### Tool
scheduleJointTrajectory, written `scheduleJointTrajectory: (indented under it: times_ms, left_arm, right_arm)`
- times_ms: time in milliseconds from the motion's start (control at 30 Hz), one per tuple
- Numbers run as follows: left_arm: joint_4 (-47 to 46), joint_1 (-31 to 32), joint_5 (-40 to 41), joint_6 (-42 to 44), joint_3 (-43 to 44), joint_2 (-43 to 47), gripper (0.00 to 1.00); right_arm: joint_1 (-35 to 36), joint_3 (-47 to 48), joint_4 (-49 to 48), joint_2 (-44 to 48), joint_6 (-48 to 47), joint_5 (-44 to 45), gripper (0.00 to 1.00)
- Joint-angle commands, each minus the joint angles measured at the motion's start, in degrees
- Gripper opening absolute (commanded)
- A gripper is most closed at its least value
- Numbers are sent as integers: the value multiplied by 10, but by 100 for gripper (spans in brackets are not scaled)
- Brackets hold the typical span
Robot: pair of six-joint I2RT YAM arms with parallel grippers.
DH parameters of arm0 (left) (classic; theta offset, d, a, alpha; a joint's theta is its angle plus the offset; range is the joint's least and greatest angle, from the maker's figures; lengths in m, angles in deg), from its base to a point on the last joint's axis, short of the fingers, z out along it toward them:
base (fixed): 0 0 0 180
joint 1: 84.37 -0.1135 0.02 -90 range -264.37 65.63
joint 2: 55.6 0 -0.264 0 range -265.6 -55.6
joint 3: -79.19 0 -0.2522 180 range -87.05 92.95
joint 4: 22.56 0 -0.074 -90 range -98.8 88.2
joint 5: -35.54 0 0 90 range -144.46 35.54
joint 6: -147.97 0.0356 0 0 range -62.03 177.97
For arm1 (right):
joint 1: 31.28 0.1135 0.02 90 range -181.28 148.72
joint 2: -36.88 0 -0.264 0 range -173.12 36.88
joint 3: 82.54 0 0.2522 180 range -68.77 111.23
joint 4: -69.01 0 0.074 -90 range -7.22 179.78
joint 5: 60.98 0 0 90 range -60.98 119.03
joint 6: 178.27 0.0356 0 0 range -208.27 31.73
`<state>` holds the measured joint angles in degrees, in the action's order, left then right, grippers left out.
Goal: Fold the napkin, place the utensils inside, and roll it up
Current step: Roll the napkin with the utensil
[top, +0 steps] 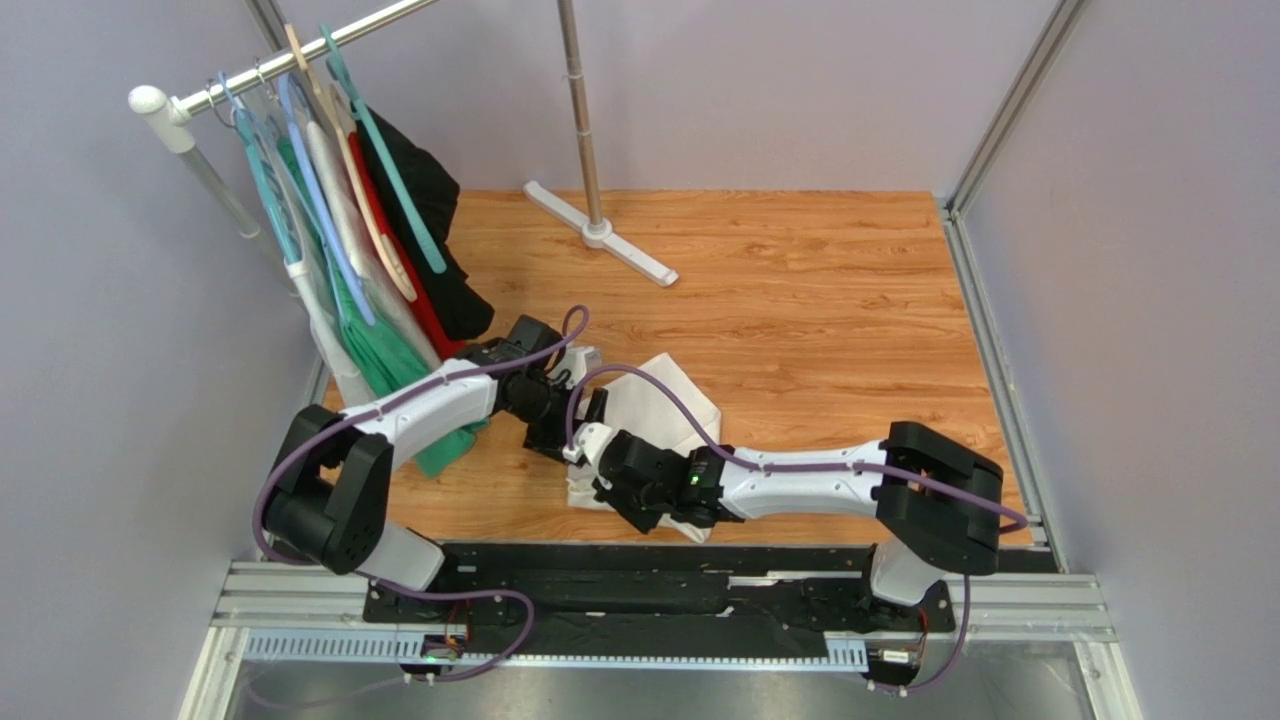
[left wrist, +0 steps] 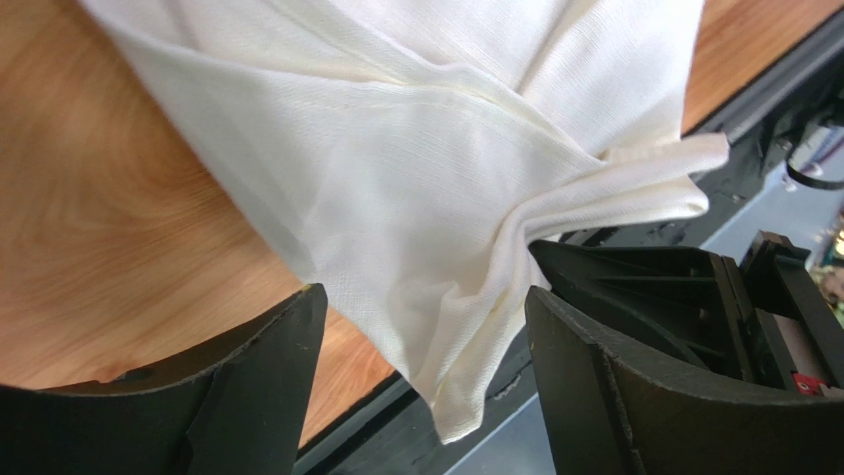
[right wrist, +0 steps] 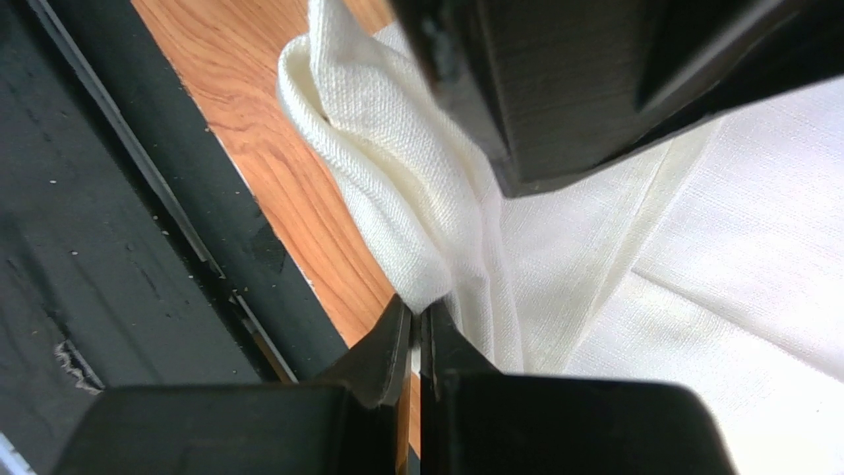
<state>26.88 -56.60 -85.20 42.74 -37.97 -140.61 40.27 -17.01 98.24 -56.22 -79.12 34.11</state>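
The white napkin (top: 676, 393) lies bunched on the wooden table near its front edge, partly under both arms. My left gripper (top: 583, 405) is open. Its two dark fingers stand wide apart on either side of a hanging napkin corner (left wrist: 451, 396) without touching it. My right gripper (right wrist: 420, 315) is shut, pinching a gathered edge of the napkin (right wrist: 436, 228) just above the table's front edge. The cloth's folds (left wrist: 515, 228) run together toward that pinch. The two grippers are close together, the left one's finger (right wrist: 555, 89) directly above the right one's tips. The utensils are out of view.
A clothes rack (top: 301, 53) at the back left holds several hangers and garments, with a green cloth (top: 398, 368) hanging down beside my left arm. The rack's pole and white foot (top: 601, 233) stand at the back middle. A black rail (top: 676, 578) runs along the near edge.
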Motion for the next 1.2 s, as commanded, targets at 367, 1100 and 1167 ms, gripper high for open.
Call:
scheduleJointTrajectory:
  times_ms: [367,1100,1167]
  left_arm:
    - [-9,-18,22,-33,0,29,92]
    - [-108,-33,74,-188,-190,400,89]
    - [-121,-8,81,-225,-218,434,89]
  right_arm:
    - [-15,-33,82,-25,51,-33,0]
    - [-88,-2,93,-38,43,-152,0]
    - [-93,5,96,-43,39,-170,0]
